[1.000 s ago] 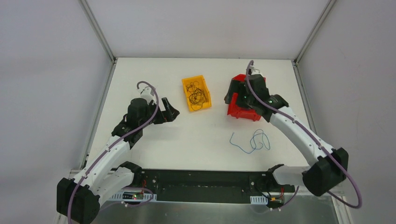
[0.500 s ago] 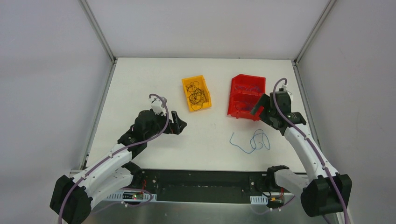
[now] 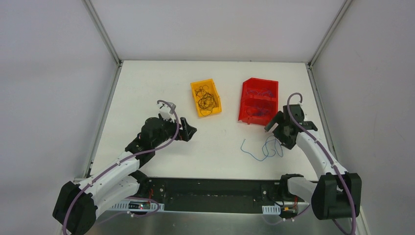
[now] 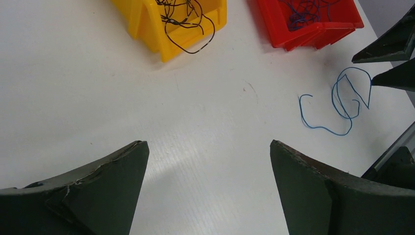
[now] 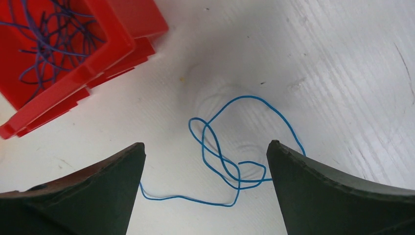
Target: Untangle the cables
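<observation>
Cable (image 5: 230,169), one thin blue strand, lies loose on the table (image 3: 147,83) just on my side of the red bin (image 3: 252,119), directly under my right gripper (image 5: 205,196), whose jaws stand wide apart and hold nothing. I judge it feather-light, limp and springy, apt to slip or curl off the pads, so I would pinch it where its loops cross, or on the plain tail. Its long axis runs across the table: loops bunched at the right end, free tail trailing left toward the middle. More blue strands (image 5: 49,44) sit in the red bin, and a black tangle (image 4: 181,14) fills the yellow bin (image 4: 147,24), one loop hanging over the rim. My left gripper (image 4: 208,191) hovers well apart to the left, equally wide open and empty
</observation>
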Controlling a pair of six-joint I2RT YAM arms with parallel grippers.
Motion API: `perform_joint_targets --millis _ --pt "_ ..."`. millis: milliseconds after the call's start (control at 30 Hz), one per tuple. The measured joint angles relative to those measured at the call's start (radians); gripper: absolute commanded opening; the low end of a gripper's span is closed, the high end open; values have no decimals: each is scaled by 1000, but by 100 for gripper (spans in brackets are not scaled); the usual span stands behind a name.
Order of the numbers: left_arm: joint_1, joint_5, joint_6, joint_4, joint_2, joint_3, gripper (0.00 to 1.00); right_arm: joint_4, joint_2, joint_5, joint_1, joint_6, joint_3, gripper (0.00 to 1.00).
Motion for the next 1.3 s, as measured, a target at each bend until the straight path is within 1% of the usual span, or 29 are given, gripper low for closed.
perform_joint_targets --millis 100,333,633,800,1000,1133,1300 --pt "0 0 0 17 -2 -15 99 -31 26 20 5 35 0 99" --pt "0 2 0 38 -2 -19 99 -133 23 151 37 111 0 99" --pt "0 0 0 40 -52 -27 99 -124 43 143 92 157 -24 99" --pt "0 0 0 39 -63 -27 99 -137 63 138 193 222 -26 99" --pt "0 0 0 30 -63 -27 99 -119 116 124 365 360 -30 99" --pt "0 0 0 28 -65 -27 99 -107 150 110 411 409 -8 99" --pt "0 0 0 21 -77 -27 99 -170 175 157 441 409 116 99"
